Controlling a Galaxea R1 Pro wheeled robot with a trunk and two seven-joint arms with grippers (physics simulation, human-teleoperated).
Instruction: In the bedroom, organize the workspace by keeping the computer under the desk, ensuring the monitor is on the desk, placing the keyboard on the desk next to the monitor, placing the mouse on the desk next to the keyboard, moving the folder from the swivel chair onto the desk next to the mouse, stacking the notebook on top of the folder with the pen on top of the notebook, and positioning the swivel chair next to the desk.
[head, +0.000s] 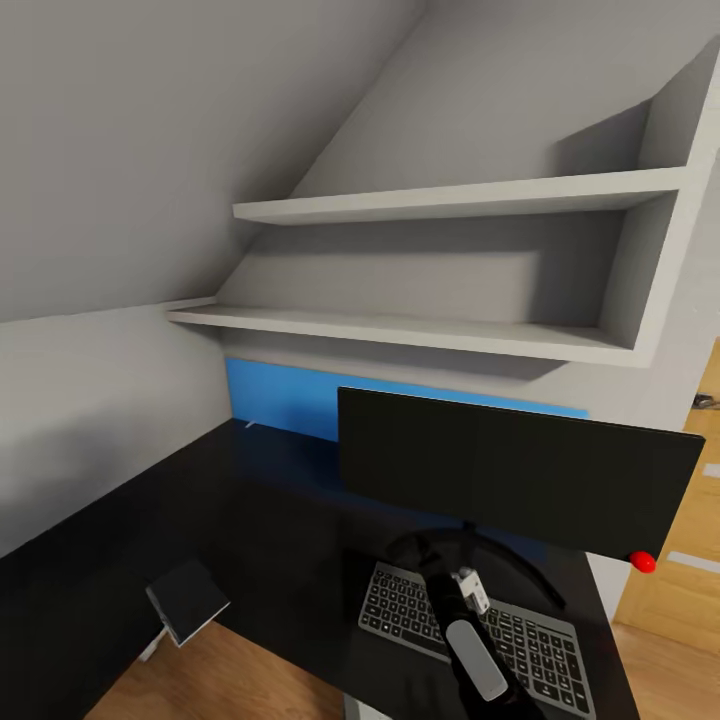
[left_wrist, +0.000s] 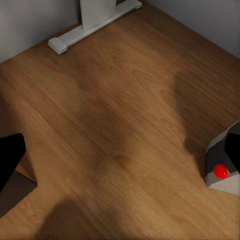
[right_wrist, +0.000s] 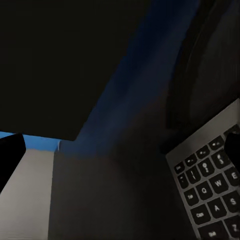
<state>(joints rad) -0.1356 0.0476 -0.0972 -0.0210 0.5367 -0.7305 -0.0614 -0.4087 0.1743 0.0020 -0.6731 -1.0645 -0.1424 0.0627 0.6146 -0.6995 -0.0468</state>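
The monitor (head: 515, 470) stands upright on the glossy black desk (head: 270, 500), its round base (head: 500, 560) behind the keyboard (head: 530, 640). My right gripper (head: 433, 553) hovers over the keyboard's left end near that base. In the right wrist view the right gripper (right_wrist: 120, 155) is open, with the keyboard (right_wrist: 210, 185) and bare desk between its fingertips (right_wrist: 10, 160). The dark grey notebook (head: 187, 598) lies at the desk's front left edge, and the white foot of the desk's leg, down on the floor, pokes out beside it. My left gripper (left_wrist: 120, 155) hangs open above the wooden floor (left_wrist: 120, 110).
Two grey wall shelves (head: 420, 330) jut out above the desk, with a blue wall panel (head: 280, 395) behind it. A red ball (head: 643, 561) sits by the monitor's lower right corner. On the floor are a white foot (left_wrist: 95, 25) and a grey object with a red spot (left_wrist: 220, 172).
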